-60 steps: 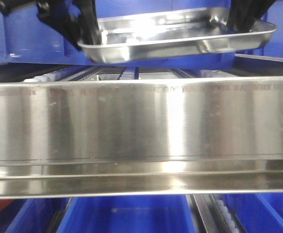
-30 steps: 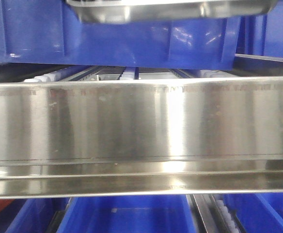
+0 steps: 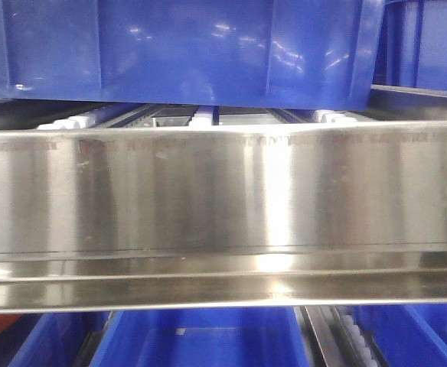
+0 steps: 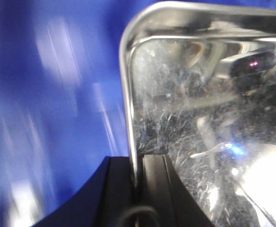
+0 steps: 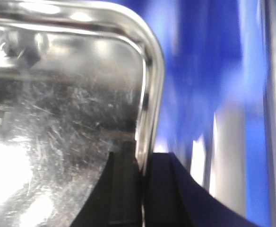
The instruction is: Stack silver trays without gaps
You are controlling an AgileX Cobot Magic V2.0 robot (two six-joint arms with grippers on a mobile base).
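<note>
A shiny silver tray [image 4: 194,109] fills the right of the left wrist view, its scratched floor and rounded corner showing. My left gripper [image 4: 136,165] is shut on the tray's left rim, one black finger inside and one outside. In the right wrist view the same kind of silver tray [image 5: 67,104] fills the left side, and my right gripper [image 5: 142,163] is shut on its right rim. Neither the tray nor any gripper shows in the front view.
A wide brushed-steel rail [image 3: 223,206] crosses the front view. Behind and above it stands a large blue plastic bin [image 3: 185,50], with more blue bins [image 3: 200,336] below. Blurred blue surfaces lie beside the tray in both wrist views.
The tray, held at both ends by the black grippers, rose out of the top of the front view. Rail and bins have not moved.
</note>
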